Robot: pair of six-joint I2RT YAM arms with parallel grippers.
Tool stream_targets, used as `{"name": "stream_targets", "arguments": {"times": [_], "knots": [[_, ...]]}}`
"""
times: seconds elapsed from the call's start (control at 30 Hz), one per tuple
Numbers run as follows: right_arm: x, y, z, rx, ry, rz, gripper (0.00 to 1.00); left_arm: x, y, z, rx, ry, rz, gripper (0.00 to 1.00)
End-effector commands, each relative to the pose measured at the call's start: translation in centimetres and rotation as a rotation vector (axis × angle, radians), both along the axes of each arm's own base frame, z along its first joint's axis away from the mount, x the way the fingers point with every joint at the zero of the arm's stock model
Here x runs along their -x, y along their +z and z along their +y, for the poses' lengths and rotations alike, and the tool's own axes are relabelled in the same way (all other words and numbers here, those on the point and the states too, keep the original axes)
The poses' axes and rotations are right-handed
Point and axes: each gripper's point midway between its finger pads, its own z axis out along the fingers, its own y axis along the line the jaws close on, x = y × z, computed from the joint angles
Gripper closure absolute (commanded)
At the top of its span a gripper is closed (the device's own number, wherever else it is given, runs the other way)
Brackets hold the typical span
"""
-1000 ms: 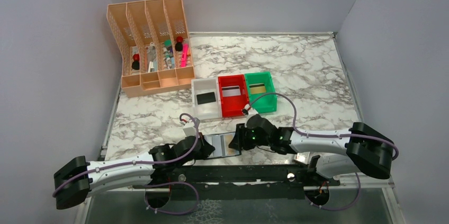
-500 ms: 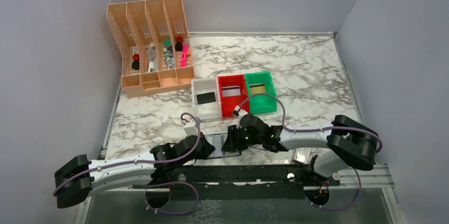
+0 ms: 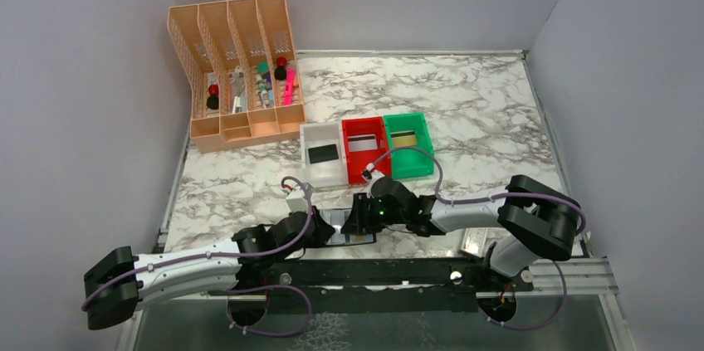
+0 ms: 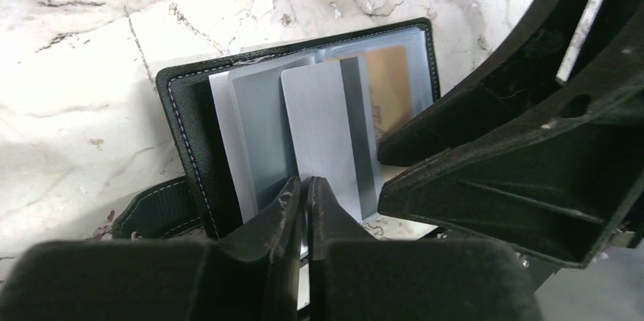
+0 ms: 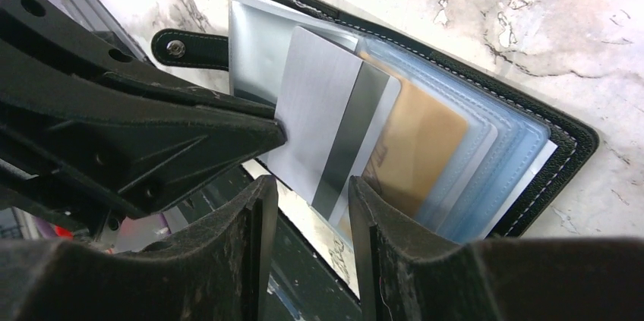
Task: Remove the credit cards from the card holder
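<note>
The card holder (image 4: pixel 182 131) lies open at the table's near edge (image 3: pixel 342 226), black rim, blue-grey see-through pockets and a snap tab (image 5: pixel 190 48). A silver-grey card (image 4: pixel 323 131) with a dark stripe sticks halfway out of a pocket (image 5: pixel 319 108). A gold card (image 5: pixel 414 146) sits inside a pocket behind it. My left gripper (image 4: pixel 306 188) is shut, pinching a thin pocket leaf of the holder at the silver card's edge. My right gripper (image 5: pixel 307 192) is open, its fingers either side of the silver card's free end, not touching it.
A white bin (image 3: pixel 324 173) holds a black card, a red bin (image 3: pixel 369 167) a white-grey card, a green bin (image 3: pixel 413 160) a gold card. An orange organiser (image 3: pixel 237 69) stands at the back left. A small whitish case (image 3: pixel 473 245) lies by the right arm's base.
My right gripper has moved left along the near edge onto the card holder. My left gripper has stayed at the holder.
</note>
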Motion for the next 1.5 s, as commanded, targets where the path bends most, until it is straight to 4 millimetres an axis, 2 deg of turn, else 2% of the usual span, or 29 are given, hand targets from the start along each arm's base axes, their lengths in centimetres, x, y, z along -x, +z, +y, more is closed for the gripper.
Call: {"name": "stream_targets", "arguments": {"times": [0.0, 0.17, 0.5, 0.73, 0.83, 0.93, 0.97, 1.0, 1.03, 1.2, 1.4, 1.47], "knots": [[1.3, -4.5, -2.6, 0.127, -0.039, 0.089, 0.55, -0.1, 2.6, -1.9, 0.146, -0.035, -0.050, 0.87], [1.4, -4.7, -2.8, 0.128, -0.048, 0.101, 0.55, 0.2, 3.4, -2.8, 0.224, -0.066, -0.061, 0.82], [1.8, -4.9, -2.3, 0.109, -0.027, 0.119, 0.55, 0.8, 3.5, -3.9, 0.261, -0.115, -0.053, 0.81], [2.0, -5.2, -2.5, 0.112, -0.030, 0.130, 0.55, 1.4, 4.5, -4.7, 0.304, -0.173, -0.073, 0.80], [2.0, -5.4, -2.6, 0.118, -0.033, 0.133, 0.55, 1.4, 4.5, -4.7, 0.302, -0.182, -0.074, 0.74], [2.0, -5.3, -2.6, 0.120, -0.034, 0.133, 0.55, 1.4, 4.5, -4.7, 0.299, -0.181, -0.072, 0.80], [2.0, -5.4, -2.7, 0.122, -0.035, 0.132, 0.55, 1.5, 4.6, -4.8, 0.299, -0.187, -0.075, 0.86], [2.0, -5.3, -2.7, 0.120, -0.037, 0.131, 0.55, 1.5, 4.5, -4.8, 0.293, -0.188, -0.075, 0.98], [1.9, -5.3, -2.7, 0.120, -0.039, 0.131, 0.55, 1.4, 4.5, -4.7, 0.284, -0.187, -0.074, 1.00], [1.4, -5.3, -3.2, 0.151, -0.066, 0.108, 0.55, 0.7, 3.9, -3.8, 0.215, -0.127, -0.062, 1.00], [0.3, -5.3, -4.7, 0.222, -0.134, 0.063, 0.55, -0.3, 3.0, -1.2, 0.088, -0.024, -0.049, 1.00], [0.0, -5.2, -5.0, 0.227, -0.146, 0.054, 0.55, -0.6, 3.3, -0.5, 0.071, 0.007, -0.057, 1.00]]}}
